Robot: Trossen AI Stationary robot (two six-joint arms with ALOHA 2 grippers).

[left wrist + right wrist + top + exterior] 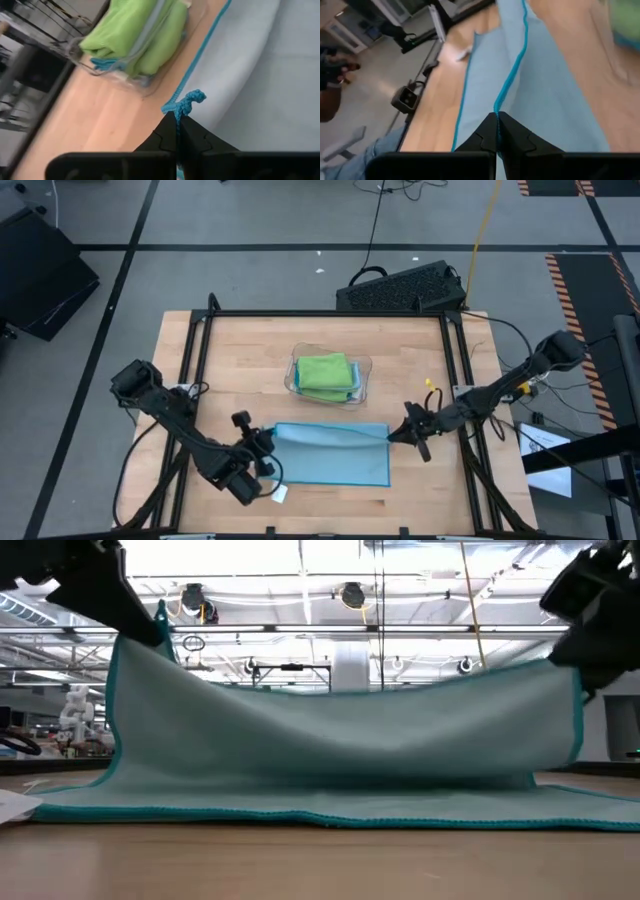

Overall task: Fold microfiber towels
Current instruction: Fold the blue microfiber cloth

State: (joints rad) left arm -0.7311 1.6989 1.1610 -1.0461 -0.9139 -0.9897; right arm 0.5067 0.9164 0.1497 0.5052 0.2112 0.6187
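A light blue microfiber towel (332, 460) with a teal hem lies on the wooden table, its lower layer flat on the wood (330, 808). Its other edge is raised and sags between two held corners (340, 725). My left gripper (268, 445) is shut on the towel's left corner, my right gripper (393, 436) on its right corner. Behind it, folded lime green towels (325, 372) lie in a clear plastic tray (366, 368). A small white tag (280, 493) lies near the front edge. My left gripper pinches the towel's raised left corner at the bunched teal hem (186, 102) between its two shut fingers, slanting down from the table's left. The corner is lifted clear and the cloth hangs down from it to the table. My right gripper pinches the raised right corner on the teal hem (496, 107) between its two shut fingers, coming nearly level from the table's right. That corner is lifted clear; the upper edge runs slack to the other hold.
The tray with the green towels stands just beyond the blue towel, mid-table. A black frame (330, 313) borders the table. A black case with a handle lies beyond the far edge. Bare wood shows at the table's near edge (420, 500).
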